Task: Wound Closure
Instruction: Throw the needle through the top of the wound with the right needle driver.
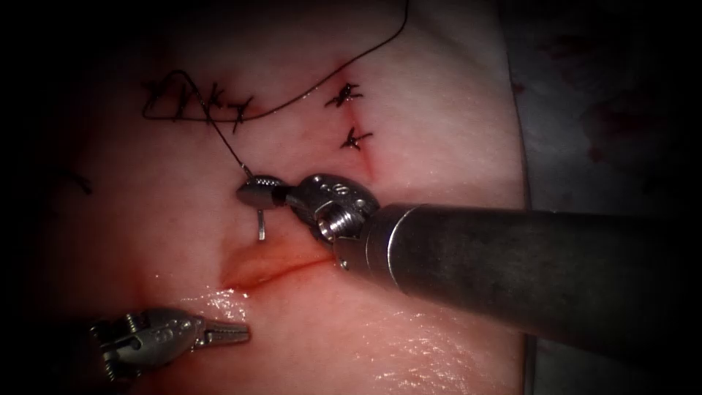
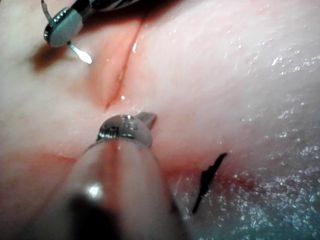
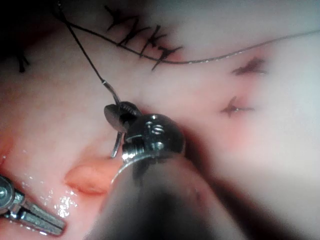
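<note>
The right tool point(image 1: 252, 194) has its jaws clamped on the needle point(image 1: 261, 227) partway along its curve; one end hangs below them over the tissue point(image 1: 439, 146), free of it, the other rises above them to the thread point(image 1: 227, 146). The cut point(image 1: 274, 271) lies just under the needle, running crosswise. The left tool point(image 1: 238, 334) sits past the cut, jaws closed on nothing.

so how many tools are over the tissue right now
2. The right tool comes in above the open cut and grips the needle near its swaged end, needle clear of the tissue. The left tool sits below the cut's left end, holding nothing.
</note>
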Action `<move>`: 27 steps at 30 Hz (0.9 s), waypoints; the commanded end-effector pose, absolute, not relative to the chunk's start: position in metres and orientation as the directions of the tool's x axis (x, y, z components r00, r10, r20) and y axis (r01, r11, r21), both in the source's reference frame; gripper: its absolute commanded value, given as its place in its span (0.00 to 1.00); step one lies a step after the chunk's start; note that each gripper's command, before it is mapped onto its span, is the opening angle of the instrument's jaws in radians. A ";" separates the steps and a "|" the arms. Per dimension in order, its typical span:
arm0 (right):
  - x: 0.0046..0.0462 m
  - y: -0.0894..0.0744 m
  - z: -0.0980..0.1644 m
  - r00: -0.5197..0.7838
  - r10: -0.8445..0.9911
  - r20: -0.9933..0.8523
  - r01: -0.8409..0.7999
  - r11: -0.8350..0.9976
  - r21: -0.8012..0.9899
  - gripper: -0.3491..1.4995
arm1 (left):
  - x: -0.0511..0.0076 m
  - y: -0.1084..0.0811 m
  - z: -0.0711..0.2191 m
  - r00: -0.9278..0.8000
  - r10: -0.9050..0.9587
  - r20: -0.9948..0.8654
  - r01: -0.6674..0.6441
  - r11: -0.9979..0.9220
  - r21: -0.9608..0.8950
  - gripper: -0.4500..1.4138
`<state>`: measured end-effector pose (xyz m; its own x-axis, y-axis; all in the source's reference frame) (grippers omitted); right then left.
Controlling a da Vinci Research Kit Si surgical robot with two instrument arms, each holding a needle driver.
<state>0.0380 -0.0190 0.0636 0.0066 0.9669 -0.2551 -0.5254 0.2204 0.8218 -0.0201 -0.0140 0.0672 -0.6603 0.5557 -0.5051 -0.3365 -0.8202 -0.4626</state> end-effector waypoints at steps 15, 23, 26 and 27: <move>0.0396 -0.019 0.064 0.015 0.978 0.210 -0.272 -0.198 0.942 0.00 | -0.0211 -0.014 0.068 -0.659 0.555 -0.508 -0.333 -0.821 -0.465 0.00; 0.0408 -0.023 0.062 0.068 0.949 0.308 -0.194 -0.290 0.937 0.00 | -0.0211 -0.014 0.068 -0.661 0.550 -0.510 -0.327 -0.823 -0.464 0.00; 0.0414 -0.024 0.060 0.092 0.938 0.335 -0.174 -0.316 0.933 0.00 | -0.0210 -0.014 0.068 -0.661 0.551 -0.510 -0.327 -0.823 -0.465 0.00; 0.0415 -0.025 0.060 0.090 0.933 0.348 -0.173 -0.329 0.928 0.00 | -0.0210 -0.013 0.068 -0.663 0.546 -0.512 -0.322 -0.826 -0.463 0.00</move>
